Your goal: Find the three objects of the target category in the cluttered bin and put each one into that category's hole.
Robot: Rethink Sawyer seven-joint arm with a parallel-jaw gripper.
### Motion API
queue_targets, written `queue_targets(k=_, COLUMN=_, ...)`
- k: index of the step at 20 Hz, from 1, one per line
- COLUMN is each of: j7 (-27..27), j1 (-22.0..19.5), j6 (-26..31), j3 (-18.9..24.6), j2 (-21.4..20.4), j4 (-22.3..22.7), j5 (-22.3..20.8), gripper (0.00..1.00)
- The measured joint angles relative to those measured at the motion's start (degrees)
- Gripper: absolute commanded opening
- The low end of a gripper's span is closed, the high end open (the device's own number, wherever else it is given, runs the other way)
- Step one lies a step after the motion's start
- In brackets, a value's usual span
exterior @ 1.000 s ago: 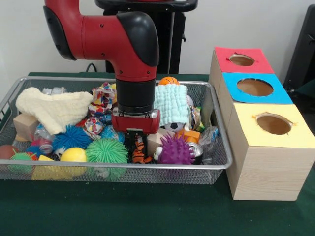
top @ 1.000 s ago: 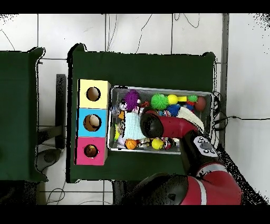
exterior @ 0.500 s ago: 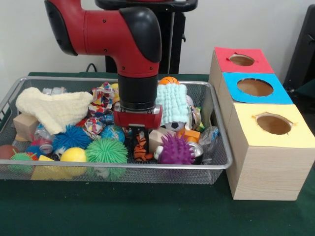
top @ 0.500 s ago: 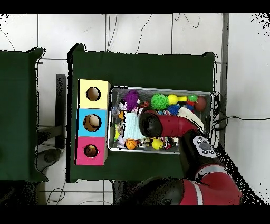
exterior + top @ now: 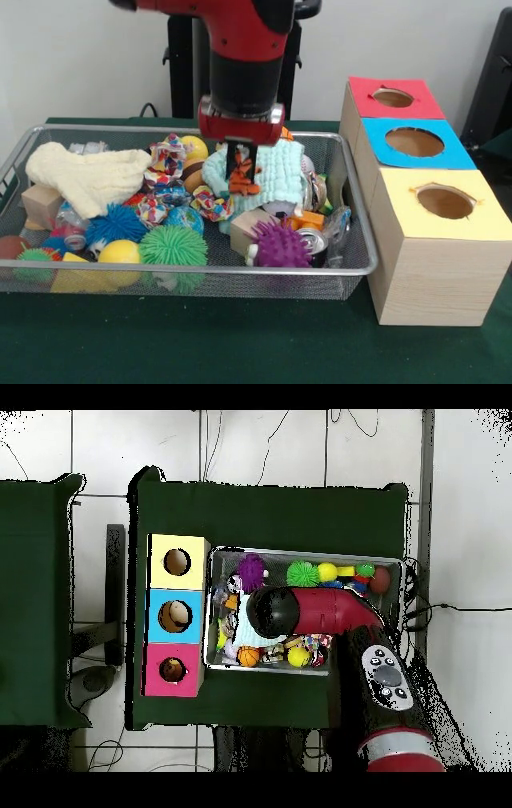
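Note:
A small orange and black striped tiger toy [image 5: 241, 181] hangs above the clutter in the wire bin [image 5: 200, 272], in front of a mint cloth [image 5: 282, 172]. My gripper [image 5: 240, 163] is shut on the toy's upper part. In the overhead view the red arm [image 5: 300, 612] covers the gripper and the toy. Three wooden boxes stand beside the bin, with a red-topped hole [image 5: 392, 98], a blue-topped hole [image 5: 414, 142] and a yellow-topped hole [image 5: 445, 202]. From above the same boxes show as yellow [image 5: 177, 562], blue [image 5: 174, 616] and pink-red [image 5: 172, 670].
The bin holds a purple spiky ball [image 5: 278, 246], a green spiky ball [image 5: 173, 245], a blue spiky ball [image 5: 116, 222], a yellow ball [image 5: 120, 252], a cream cloth [image 5: 88, 176], a wooden block [image 5: 246, 224] and a can [image 5: 314, 240]. Green cloth covers the table [image 5: 240, 344].
The gripper closed on the tiger toy low in the bin and has risen with it, shifting slightly towards the boxes. The purple spiky ball has settled a little.

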Motion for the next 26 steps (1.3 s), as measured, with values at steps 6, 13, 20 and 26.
queue_targets(k=6, j7=0.0, j1=4.99, j6=5.73, j3=-2.41, j2=-7.98, j4=2.25, j5=2.0, gripper=0.0)
queue_targets(k=13, j7=0.0, j1=10.41, j6=5.72, j3=-5.2, j2=-13.04, j4=5.98, j5=5.7, gripper=0.0)
queue_targets(k=20, j7=0.0, j1=15.92, j6=5.35, j3=-7.9, j2=-15.72, j4=10.89, j5=10.32, gripper=0.0)
queue_targets(k=26, j7=1.88, j1=20.98, j6=0.69, j3=-10.74, j2=-15.64, j4=15.78, j5=13.04, gripper=0.0)
